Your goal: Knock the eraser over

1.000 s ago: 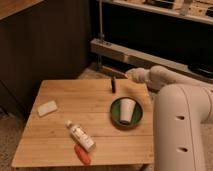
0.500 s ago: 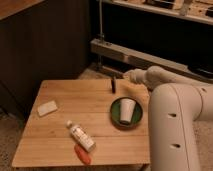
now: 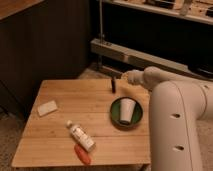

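Gripper (image 3: pixel 121 78) at table's (image 3: pixel 60 142) far edge, eraser (image 3: pixel 113 84) upright just left of it (finger state: can't tell). Green plate (image 3: pixel 114 116) nearer us.

Gripper (image 3: pixel 123 77) beside eraser (image 3: pixel 113 84), too small to resolve; arm (image 3: pixel 175 120) cut by right, bottom edges.

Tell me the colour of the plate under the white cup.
Dark green plate, seen in the camera view, holding the white cup. The pincer sits beside the eraser.
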`<control>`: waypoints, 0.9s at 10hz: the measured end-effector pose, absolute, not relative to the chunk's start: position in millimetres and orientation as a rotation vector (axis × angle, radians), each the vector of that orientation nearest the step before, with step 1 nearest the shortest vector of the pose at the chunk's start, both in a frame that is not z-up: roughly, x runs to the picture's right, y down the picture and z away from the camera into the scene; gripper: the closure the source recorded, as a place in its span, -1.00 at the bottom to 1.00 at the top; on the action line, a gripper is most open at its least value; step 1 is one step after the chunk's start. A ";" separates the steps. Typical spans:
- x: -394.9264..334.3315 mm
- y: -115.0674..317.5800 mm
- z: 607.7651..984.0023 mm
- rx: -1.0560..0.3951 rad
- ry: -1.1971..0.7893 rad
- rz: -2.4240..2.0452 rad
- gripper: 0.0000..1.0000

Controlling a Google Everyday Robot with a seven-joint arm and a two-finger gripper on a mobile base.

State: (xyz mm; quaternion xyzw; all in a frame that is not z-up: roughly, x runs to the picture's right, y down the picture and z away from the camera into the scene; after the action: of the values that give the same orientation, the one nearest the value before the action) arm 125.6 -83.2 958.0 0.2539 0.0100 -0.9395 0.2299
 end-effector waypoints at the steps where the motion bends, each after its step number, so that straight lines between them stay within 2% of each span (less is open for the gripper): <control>1: 123.0 -81.5 957.9 0.698 0.023 -2.588 0.85; 9: 84.9 -67.2 939.8 0.628 0.026 -2.632 0.85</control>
State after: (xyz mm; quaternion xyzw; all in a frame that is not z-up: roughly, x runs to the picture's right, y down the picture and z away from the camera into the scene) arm 84.9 -67.2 939.8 0.2266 0.0094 -0.9497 0.2161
